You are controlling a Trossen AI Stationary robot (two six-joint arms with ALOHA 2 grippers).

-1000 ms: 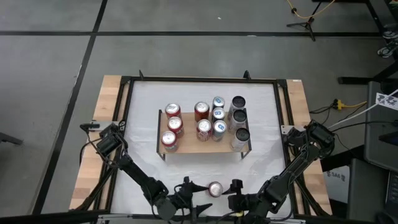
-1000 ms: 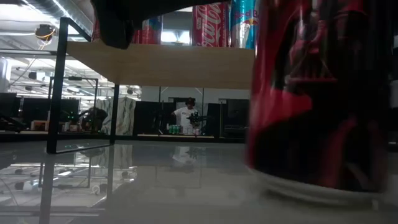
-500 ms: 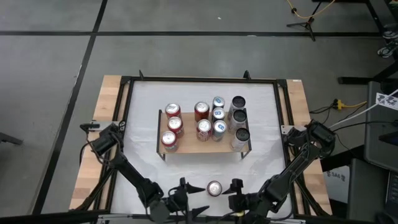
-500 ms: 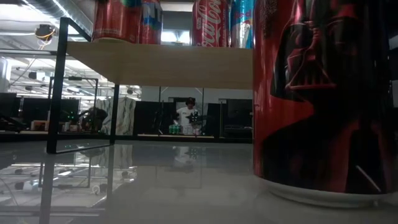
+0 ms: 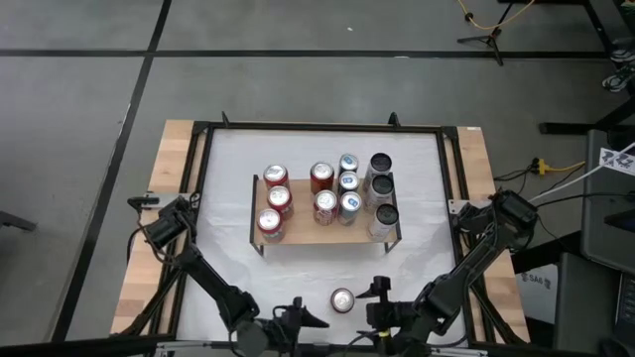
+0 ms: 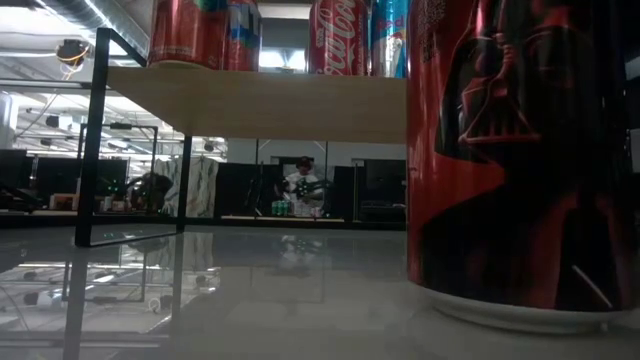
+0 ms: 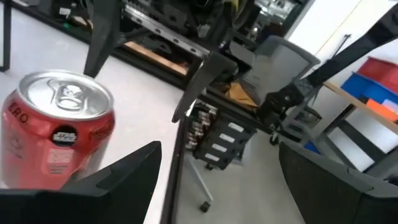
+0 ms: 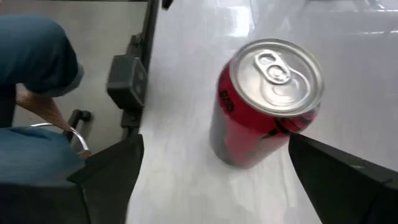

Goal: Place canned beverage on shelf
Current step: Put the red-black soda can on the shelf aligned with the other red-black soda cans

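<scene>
Left of the red can [image 5: 342,299], left gripper [image 5: 298,315] open and empty; can upright on the white table [image 5: 228,198], nearer than the shelf [image 5: 327,230], unheld; right of it, right gripper [image 5: 380,297] spread wide, seemingly lined up for grasping.

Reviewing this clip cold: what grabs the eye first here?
A lone red can stands upright on the white tabletop near the front edge, between the open left gripper and open right gripper, neither touching it. Behind it, the shelf already carries rows of cans.
</scene>
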